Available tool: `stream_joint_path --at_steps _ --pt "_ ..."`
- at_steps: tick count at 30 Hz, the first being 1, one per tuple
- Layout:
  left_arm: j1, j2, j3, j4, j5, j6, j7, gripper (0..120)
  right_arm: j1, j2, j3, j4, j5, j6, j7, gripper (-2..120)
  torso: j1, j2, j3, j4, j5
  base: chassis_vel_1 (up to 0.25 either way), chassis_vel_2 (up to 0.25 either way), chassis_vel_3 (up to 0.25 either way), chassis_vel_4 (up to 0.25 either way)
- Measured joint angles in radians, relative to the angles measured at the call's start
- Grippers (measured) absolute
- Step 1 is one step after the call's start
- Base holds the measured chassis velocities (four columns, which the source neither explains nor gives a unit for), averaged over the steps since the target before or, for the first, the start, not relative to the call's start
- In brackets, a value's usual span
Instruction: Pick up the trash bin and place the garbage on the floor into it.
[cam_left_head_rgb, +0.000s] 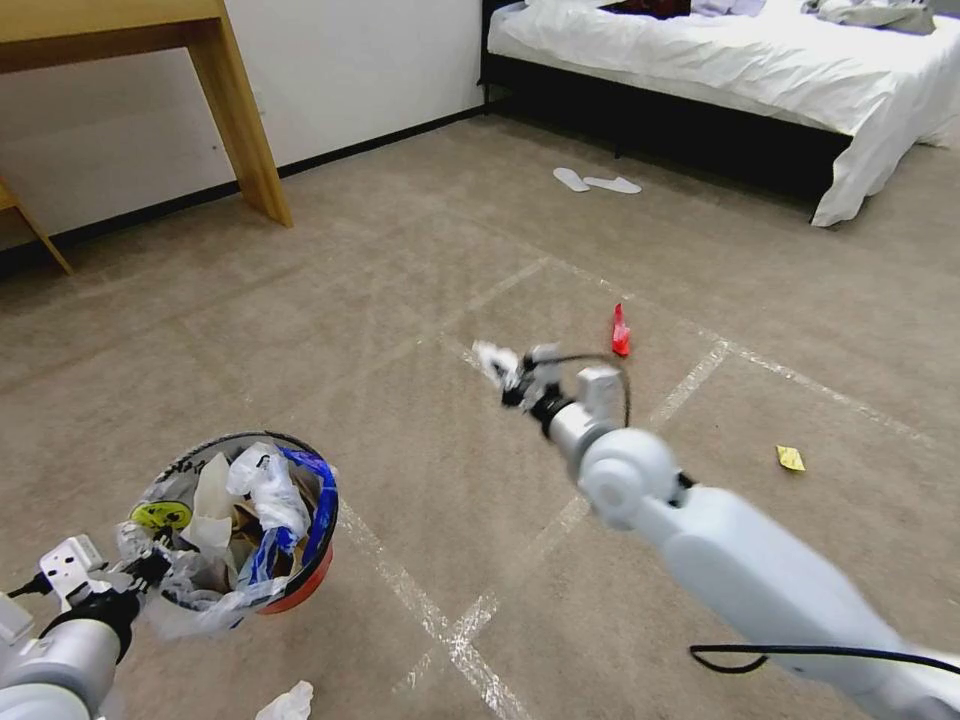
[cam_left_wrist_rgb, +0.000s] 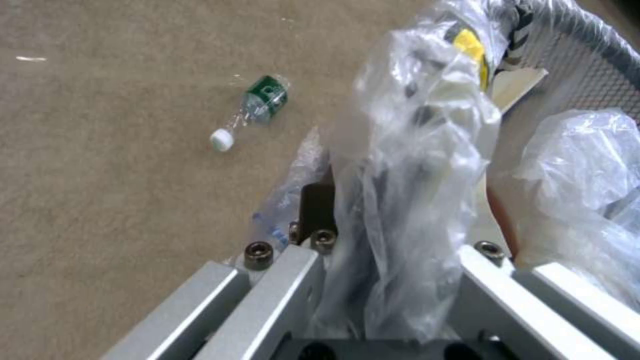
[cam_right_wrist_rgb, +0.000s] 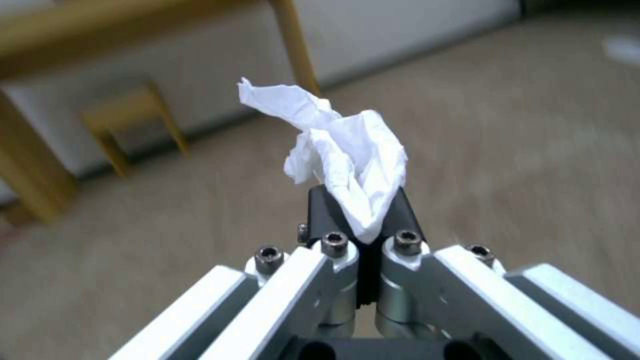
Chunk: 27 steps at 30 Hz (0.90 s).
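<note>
At the lower left of the head view my left gripper (cam_left_head_rgb: 150, 570) is shut on the rim of the trash bin (cam_left_head_rgb: 300, 590), a red bin with a crinkled clear liner (cam_left_wrist_rgb: 413, 165) and litter inside, held above the carpet. My right gripper (cam_left_head_rgb: 512, 385) reaches out over the middle of the floor and is shut on a crumpled white tissue (cam_right_wrist_rgb: 347, 155), lifted off the carpet. On the floor lie a red wrapper (cam_left_head_rgb: 621, 332), a yellow wrapper (cam_left_head_rgb: 790, 458), a white tissue (cam_left_head_rgb: 288, 703) and a plastic bottle (cam_left_wrist_rgb: 257, 107).
A wooden table leg (cam_left_head_rgb: 240, 110) stands at the back left by the wall. A bed (cam_left_head_rgb: 740, 60) with white sheets fills the back right, two white slippers (cam_left_head_rgb: 595, 182) before it. Clear tape lines (cam_left_head_rgb: 450, 620) cross the carpet.
</note>
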Motion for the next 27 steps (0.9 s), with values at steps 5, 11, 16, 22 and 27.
stream_joint_path --at_steps 5,11,16,22,27 --pt "-0.008 0.008 0.019 0.008 -0.001 0.0 0.004 1 0.026 -0.049 0.047 0.17 0.06 -0.009 0.035 0 0.0 0.0 0.0 0.0001 0.0001 0.0 0.0 0.0 0.0" --pt "-0.007 0.01 0.027 0.008 0.003 0.001 0.008 1 0.054 -0.061 0.048 0.234 0.125 -0.013 0.047 0 0.0 0.0 0.0 0.0001 0.0 0.0 0.0 0.0 0.0" --pt "0.004 0.01 0.027 -0.003 0.005 0.001 0.008 1 0.091 -0.065 0.044 0.301 0.214 -0.011 0.047 0 0.0 0.0 0.0 0.0001 0.0 0.0 0.0 0.0 0.0" --pt "0.011 0.002 0.027 -0.012 0.01 0.001 0.009 1 0.135 -0.053 0.016 0.35 0.282 -0.027 0.06 0 0.0 0.0 0.0 0.0001 0.0 0.0 0.0 0.0 0.0" --pt "0.012 -0.005 0.028 -0.019 0.015 0.002 0.009 1 0.181 -0.046 -0.021 0.392 0.388 -0.069 0.101 0 0.0 0.0 0.0 0.0 0.0 0.0 0.0 0.0 0.0"
